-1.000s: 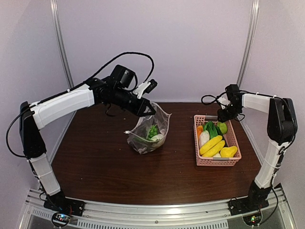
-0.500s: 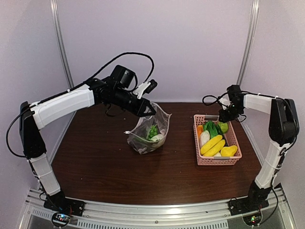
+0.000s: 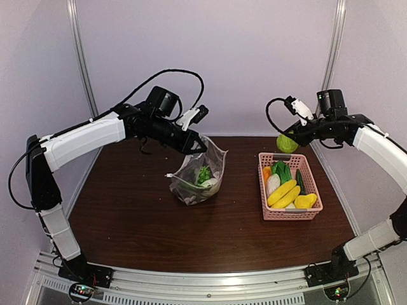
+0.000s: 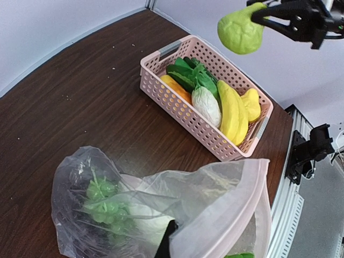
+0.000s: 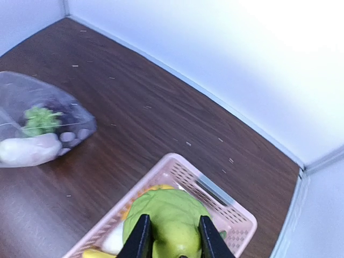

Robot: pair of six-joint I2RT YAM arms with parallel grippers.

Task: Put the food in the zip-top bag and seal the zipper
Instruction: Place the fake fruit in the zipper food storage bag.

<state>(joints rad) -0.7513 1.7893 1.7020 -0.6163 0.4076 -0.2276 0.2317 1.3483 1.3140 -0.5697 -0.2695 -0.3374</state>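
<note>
green fruit (image 3: 287, 143) lifted from basket (image 3: 289, 216) | dark table (image 3: 146, 222) | walls (image 3: 254, 57) pale, perhaps lilac

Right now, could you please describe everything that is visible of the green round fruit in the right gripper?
The green round fruit is a yellow-green, lumpy ball with a matt, slightly wrinkled skin, like soft plastic or foam. It looks whole. The right gripper is shut on it, one black finger on each side. It hangs in the air near the far end of the pink basket, touching nothing else.
</note>
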